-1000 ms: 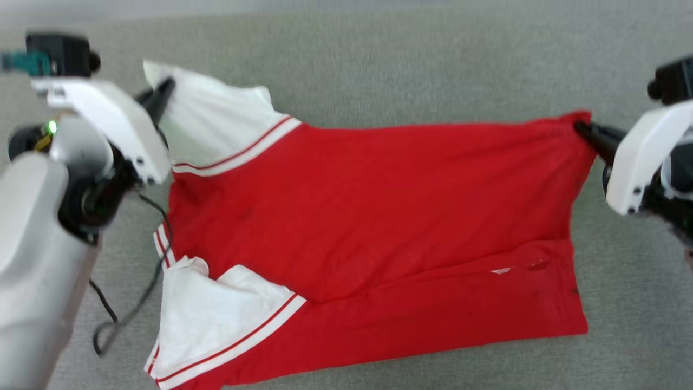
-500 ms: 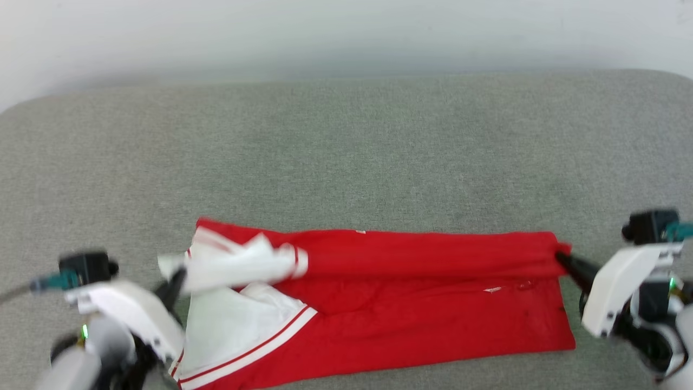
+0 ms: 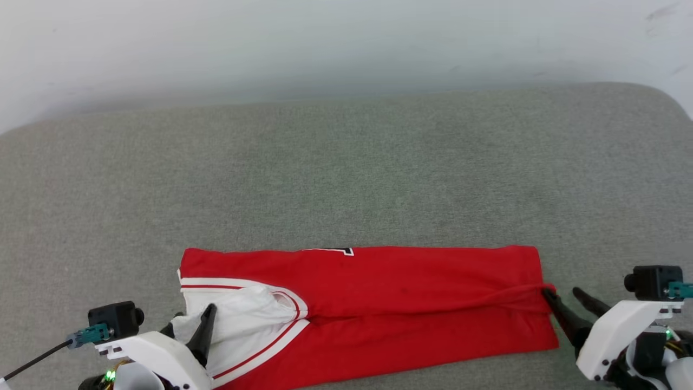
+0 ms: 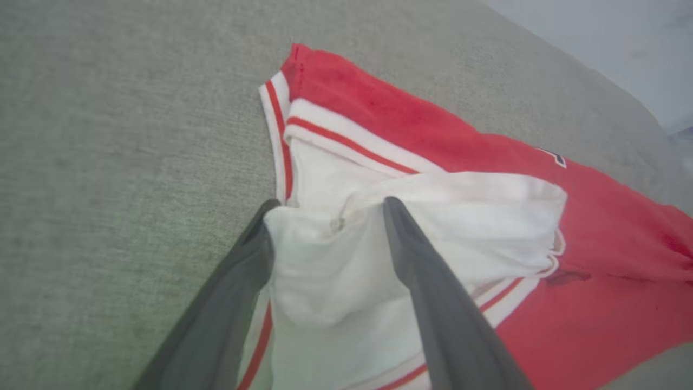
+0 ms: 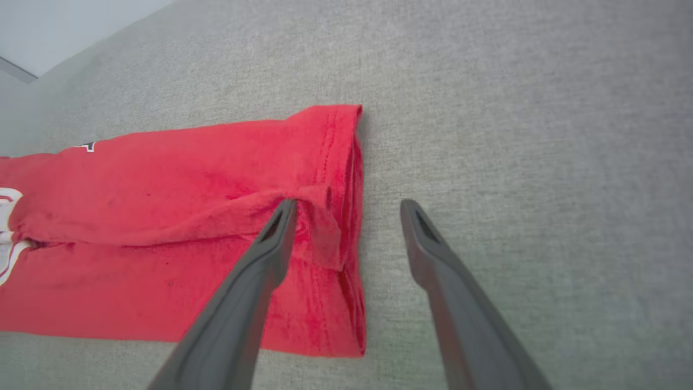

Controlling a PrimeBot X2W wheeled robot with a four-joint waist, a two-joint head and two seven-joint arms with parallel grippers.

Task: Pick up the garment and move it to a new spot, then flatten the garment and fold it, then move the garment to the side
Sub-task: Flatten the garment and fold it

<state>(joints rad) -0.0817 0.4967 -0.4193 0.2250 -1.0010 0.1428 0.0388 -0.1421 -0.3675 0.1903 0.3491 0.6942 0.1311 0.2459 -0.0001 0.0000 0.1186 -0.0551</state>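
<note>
Left pincer point(image 3: 189, 320) and right pincer point(image 3: 562, 292) gape at the garment point(image 3: 406, 292) ends

No legible text, sliver of a black white-edged numeral point(image 3: 335, 251) on the garment point(image 3: 411, 281) — cut by the fold, unreadable

garment point(image 3: 411, 281) on padded surface point(image 3: 346, 179) | left hand point(image 3: 192, 317): left end | right hand point(image 3: 561, 292): right end
</note>
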